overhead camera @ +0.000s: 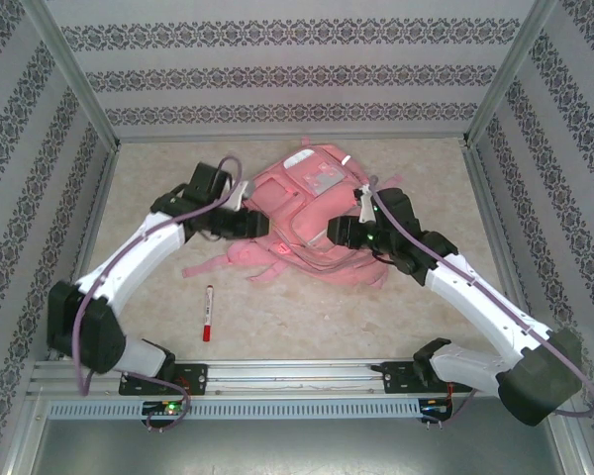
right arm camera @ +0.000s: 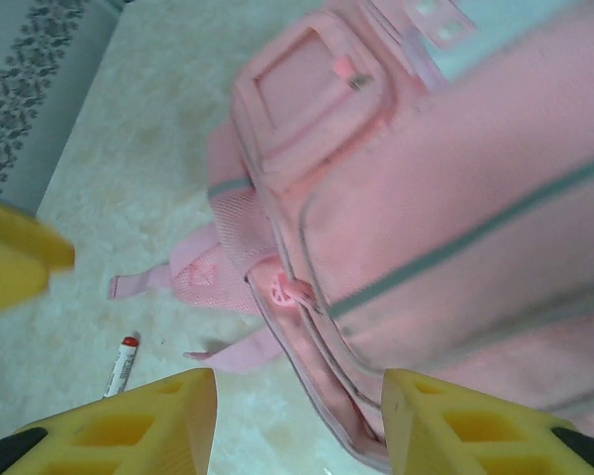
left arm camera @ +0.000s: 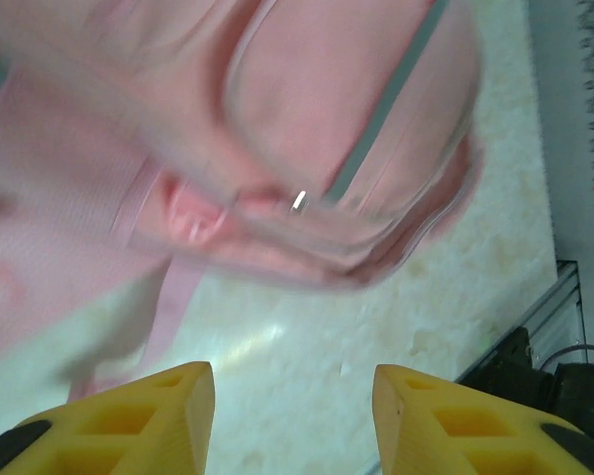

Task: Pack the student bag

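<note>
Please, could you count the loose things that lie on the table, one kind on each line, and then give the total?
student bag, pink: 1
marker, white with a red cap: 1
Total: 2

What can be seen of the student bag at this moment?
The student bag is a soft pink fabric backpack lying flat on the table, front pockets up, with grey strips, zipper pulls and a mesh side pocket. Straps trail toward the near edge. The left gripper and right gripper flank it, open, gripping nothing.
</note>
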Robot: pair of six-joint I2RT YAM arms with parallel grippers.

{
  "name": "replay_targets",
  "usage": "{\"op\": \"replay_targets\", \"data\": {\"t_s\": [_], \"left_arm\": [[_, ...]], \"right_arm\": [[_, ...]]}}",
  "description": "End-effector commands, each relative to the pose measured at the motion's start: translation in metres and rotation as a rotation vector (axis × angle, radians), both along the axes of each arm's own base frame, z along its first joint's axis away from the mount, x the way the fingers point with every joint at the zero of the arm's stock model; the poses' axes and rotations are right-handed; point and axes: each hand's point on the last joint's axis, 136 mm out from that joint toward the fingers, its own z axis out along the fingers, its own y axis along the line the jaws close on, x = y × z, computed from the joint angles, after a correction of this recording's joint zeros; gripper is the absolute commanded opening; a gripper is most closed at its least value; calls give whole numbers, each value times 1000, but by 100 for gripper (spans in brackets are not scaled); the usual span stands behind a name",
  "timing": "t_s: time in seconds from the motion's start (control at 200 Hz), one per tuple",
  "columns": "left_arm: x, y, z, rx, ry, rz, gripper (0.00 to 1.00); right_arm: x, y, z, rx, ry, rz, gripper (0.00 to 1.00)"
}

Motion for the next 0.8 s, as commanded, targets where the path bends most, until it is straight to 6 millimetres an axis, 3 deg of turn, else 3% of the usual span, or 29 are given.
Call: {"op": "replay_targets", "data": {"t_s": [0.0, 0.07, 0.19, 0.36, 0.525, 0.705, 0.794], "left_arm": [[-44, 58, -58, 194, 268, 239, 45], [-58, 84, -75, 310, 304, 309, 45], [-68, 102, -96, 394, 331, 364, 48], [-81, 111, -123, 441, 414, 423, 48], [-97, 126, -138, 509, 432, 454, 49], [-102, 124, -169, 536, 479, 443, 49], [-103, 118, -181, 526, 494, 436, 41]], "right_arm": [[8, 11, 16, -61, -88, 82, 48], [12, 16, 20, -64, -97, 88, 48], [19, 24, 24, -56, -103, 100, 48], [18, 39, 25, -49, -91, 138, 48], [16, 39, 20, -51, -86, 122, 48], [15, 43, 18, -15, -65, 111, 48], [15, 46, 18, 3, -51, 109, 48]]}}
